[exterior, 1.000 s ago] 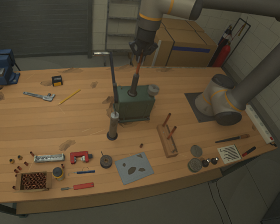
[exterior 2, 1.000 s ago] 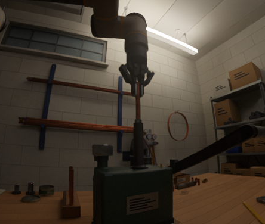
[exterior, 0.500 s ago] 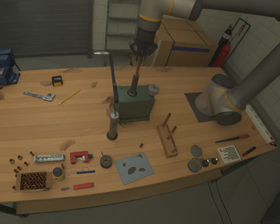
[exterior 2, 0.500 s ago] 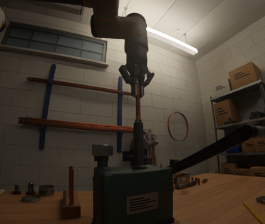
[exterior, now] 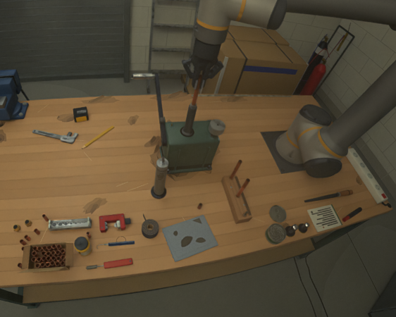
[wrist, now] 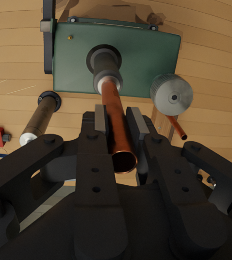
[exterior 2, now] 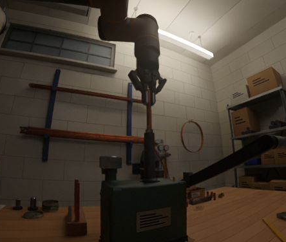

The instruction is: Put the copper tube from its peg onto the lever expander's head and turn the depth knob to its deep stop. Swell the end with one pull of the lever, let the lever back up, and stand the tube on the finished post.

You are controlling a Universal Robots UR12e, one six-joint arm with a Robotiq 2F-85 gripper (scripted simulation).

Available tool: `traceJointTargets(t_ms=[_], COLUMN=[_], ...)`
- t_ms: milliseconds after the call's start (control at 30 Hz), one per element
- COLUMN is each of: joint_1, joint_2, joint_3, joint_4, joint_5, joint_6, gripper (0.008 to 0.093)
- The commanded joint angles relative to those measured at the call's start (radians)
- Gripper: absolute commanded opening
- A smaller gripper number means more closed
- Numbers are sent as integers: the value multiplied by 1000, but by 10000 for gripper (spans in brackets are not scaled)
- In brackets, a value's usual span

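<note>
The lower end of the copper tube [wrist: 117, 123] is hidden where it sits over the expander head [wrist: 106, 70], which rises from the green lever expander [exterior: 190, 144] in the middle of the bench. My gripper [wrist: 117, 118] stands above the head, its two finger pads closed against the sides of the upright tube [exterior: 196, 90] [exterior 2: 148, 109]. The grey depth knob [wrist: 171, 94] [exterior: 216, 126] sits on the expander's top right corner. The lever [exterior: 159, 109] stands raised on the left side. The finished post [exterior: 160, 176] stands in front of the expander.
A wooden peg block [exterior: 236, 197] right of the expander carries two more copper tubes. Wrench [exterior: 55, 136], pencil, tape measure and blue vice [exterior: 6, 95] lie far left; small tools, a fittings box [exterior: 47, 256] and a grey mat [exterior: 189, 237] line the front edge.
</note>
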Motion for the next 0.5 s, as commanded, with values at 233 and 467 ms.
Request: traceJointTargets(t_ms=[233,467], joint_1=[0,0], joint_2=[0,0], joint_3=[0,0], joint_4=[0,0], joint_5=[0,0], joint_6=[0,0], gripper=[355,430])
